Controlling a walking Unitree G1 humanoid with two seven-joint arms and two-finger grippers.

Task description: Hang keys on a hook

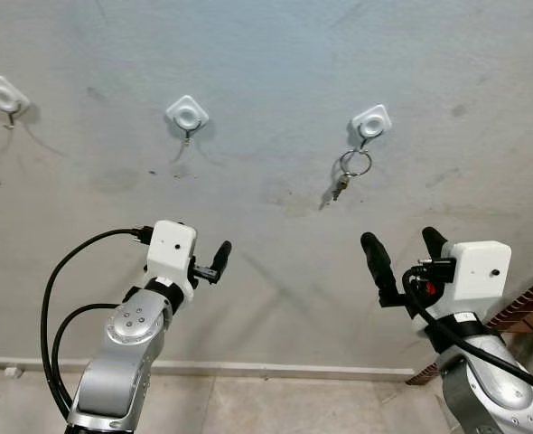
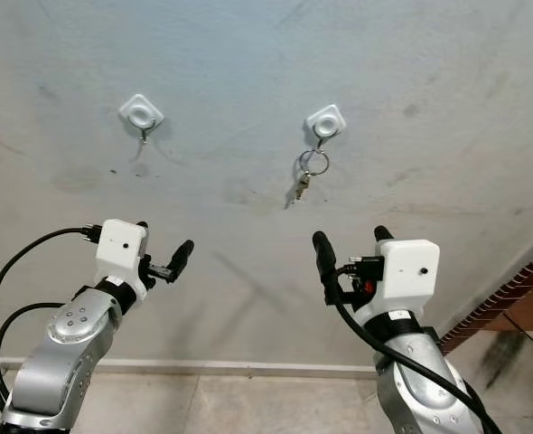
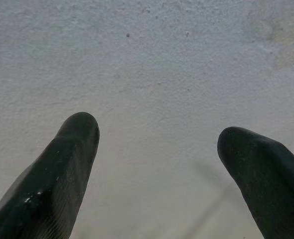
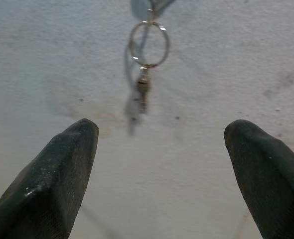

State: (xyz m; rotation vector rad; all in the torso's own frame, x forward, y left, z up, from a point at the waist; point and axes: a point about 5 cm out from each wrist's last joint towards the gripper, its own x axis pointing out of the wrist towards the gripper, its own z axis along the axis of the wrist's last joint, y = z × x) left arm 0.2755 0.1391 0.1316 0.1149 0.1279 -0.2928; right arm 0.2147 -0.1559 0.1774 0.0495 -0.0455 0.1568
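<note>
A metal key ring [image 1: 355, 163] with a small key [image 1: 340, 188] hangs from the rightmost of three white wall hooks [image 1: 371, 122]. The middle hook [image 1: 187, 115] and the left hook [image 1: 4, 95] carry nothing. My right gripper [image 1: 400, 240] is open and holds nothing. It sits below the hanging keys, a little to their right and apart from them. In the right wrist view the ring [image 4: 148, 44] and key [image 4: 142, 92] hang ahead between the spread fingers [image 4: 62, 164]. Lower left, my left gripper [image 3: 157, 134] is open before bare wall.
The grey plaster wall [image 1: 275, 54] is close in front, with a pale baseboard [image 1: 248, 368] and tiled floor [image 1: 266, 402] below. A reddish brick edge [image 1: 530, 306] stands at the lower right. Black cables [image 1: 54, 298] loop off my left arm.
</note>
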